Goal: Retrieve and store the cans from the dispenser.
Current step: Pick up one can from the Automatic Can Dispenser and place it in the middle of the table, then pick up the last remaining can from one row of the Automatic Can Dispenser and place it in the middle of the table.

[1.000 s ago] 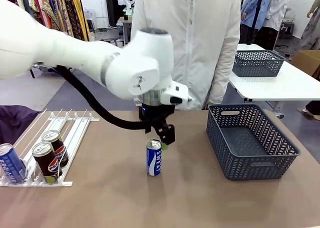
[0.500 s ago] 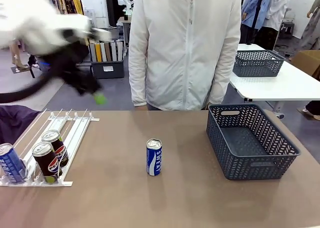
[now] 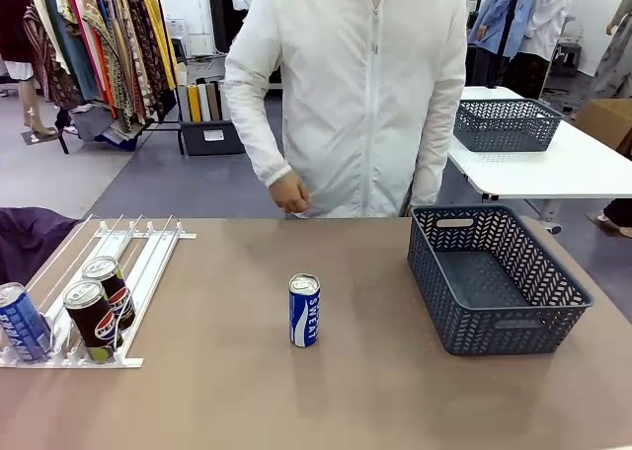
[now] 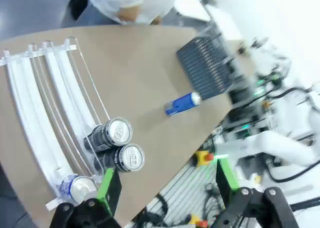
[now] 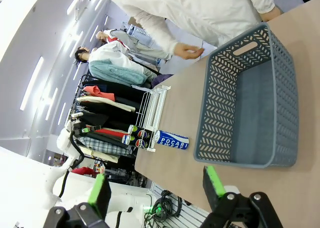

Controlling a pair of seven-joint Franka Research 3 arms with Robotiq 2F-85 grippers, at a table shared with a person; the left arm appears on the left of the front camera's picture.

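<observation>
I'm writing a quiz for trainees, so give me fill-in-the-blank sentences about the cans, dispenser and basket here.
The flat white rail dispenser holds ___ slim drink cans.
The lone blue silver-topped can stands ___ on the brown table.
The dark grey mesh basket is ___.
The left gripper holds its jaws ___.
Missing words: three; upright; empty; open.

The left gripper (image 4: 165, 183) is being held aloft with its jaws spread wide, gripping nothing; the right gripper (image 5: 156, 185) is likewise being held spread and empty.
</observation>
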